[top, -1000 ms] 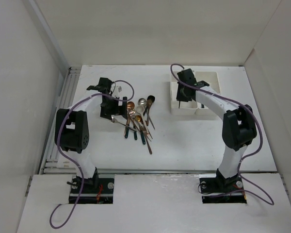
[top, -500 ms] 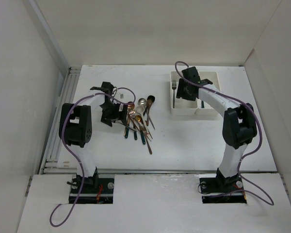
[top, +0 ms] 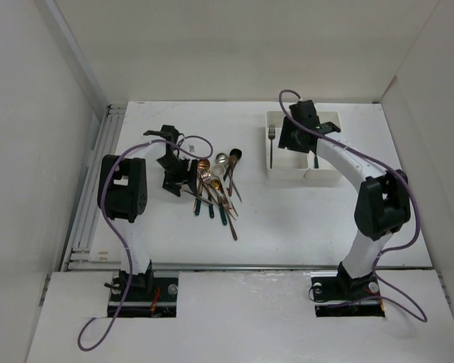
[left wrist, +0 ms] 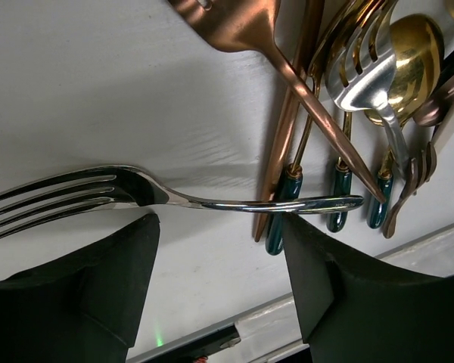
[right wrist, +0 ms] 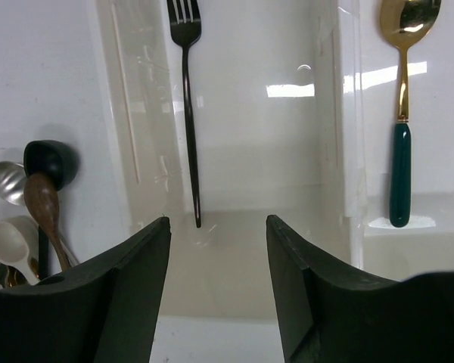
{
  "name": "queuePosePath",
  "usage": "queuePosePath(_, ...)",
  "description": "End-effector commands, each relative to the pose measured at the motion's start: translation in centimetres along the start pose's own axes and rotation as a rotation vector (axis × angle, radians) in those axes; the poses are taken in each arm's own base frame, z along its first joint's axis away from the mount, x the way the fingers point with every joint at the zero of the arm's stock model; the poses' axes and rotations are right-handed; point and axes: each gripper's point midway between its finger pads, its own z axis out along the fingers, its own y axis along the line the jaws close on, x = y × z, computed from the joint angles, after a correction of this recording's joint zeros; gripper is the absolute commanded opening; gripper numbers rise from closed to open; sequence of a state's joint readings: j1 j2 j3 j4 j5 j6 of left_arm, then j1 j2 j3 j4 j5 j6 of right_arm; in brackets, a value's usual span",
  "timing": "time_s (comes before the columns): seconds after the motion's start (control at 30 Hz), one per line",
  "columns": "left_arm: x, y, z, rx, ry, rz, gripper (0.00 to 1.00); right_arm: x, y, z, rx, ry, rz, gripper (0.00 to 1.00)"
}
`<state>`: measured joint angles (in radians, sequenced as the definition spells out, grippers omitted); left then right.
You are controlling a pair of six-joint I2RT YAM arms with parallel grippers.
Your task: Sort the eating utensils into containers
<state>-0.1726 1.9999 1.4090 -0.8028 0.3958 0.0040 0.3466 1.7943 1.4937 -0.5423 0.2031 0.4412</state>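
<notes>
**Silver fork lined up for a pinch at the left edge of the heap**

The left end effector (left wrist: 218,227) hangs low over the worktop (top: 287,219), jaws apart and holding nothing, with a silver fork (left wrist: 212,203) lying crosswise just in front of its fingertips. The fork sits at the left edge of the pile (top: 216,185) of unsorted utensils. Its handle tip crosses a copper handle and a teal one.

It looks like thin, stiff, light metal with a polished, probably slippery finish. Because it lies almost flat, the fingers likely have to come right down to the surface. The narrow neck behind the tines looks the best place to take hold, clear of the neighbours. A grip nearer the handle tip risks dragging the crossed pieces along.

At the far right, the right end effector (right wrist: 218,227) hovers open and empty over the containers (top: 306,175). A black fork (right wrist: 186,113) lies in the left compartment and a gold spoon (right wrist: 402,113) in the right.
</notes>
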Motion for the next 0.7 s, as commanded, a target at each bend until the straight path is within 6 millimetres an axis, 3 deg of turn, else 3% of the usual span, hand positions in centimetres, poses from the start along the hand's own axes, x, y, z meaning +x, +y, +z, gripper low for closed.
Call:
queuePosePath(0.0,-0.3,0.7,2.6,0.012,0.016,0.016,0.63,-2.0,0.1,-2.1,-0.010,-0.076,0.008,0.59)
queuePosePath(0.2,-0.1,1.8,4.1,-0.024,0.054,0.002,0.49,-1.8,-0.7,-2.5,0.021,-0.082,0.007,0.59)
queuePosePath(0.27,-0.4,2.8,4.5,-0.074,0.059,0.001,0.37,-1.7,-0.8,-2.8,0.021,-0.082,0.007,0.59)
queuePosePath(0.4,-1.4,3.5,4.4,-0.117,0.041,-0.002,0.20,-2.1,-1.2,-3.2,0.020,-0.098,0.017,0.59)
queuePosePath(0.5,-1.8,3.8,4.2,-0.138,0.029,0.001,0.16,-2.1,-1.2,-3.3,0.016,-0.106,0.020,0.59)
queuePosePath(0.53,-1.9,4.0,4.2,-0.152,0.029,0.002,0.10,-2.1,-1.2,-3.3,0.016,-0.106,0.020,0.59)
queuePosePath(0.67,-2.3,6.4,3.2,-0.177,0.010,-0.057,0.00,-2.1,-1.4,-3.5,0.025,-0.110,0.020,0.59)
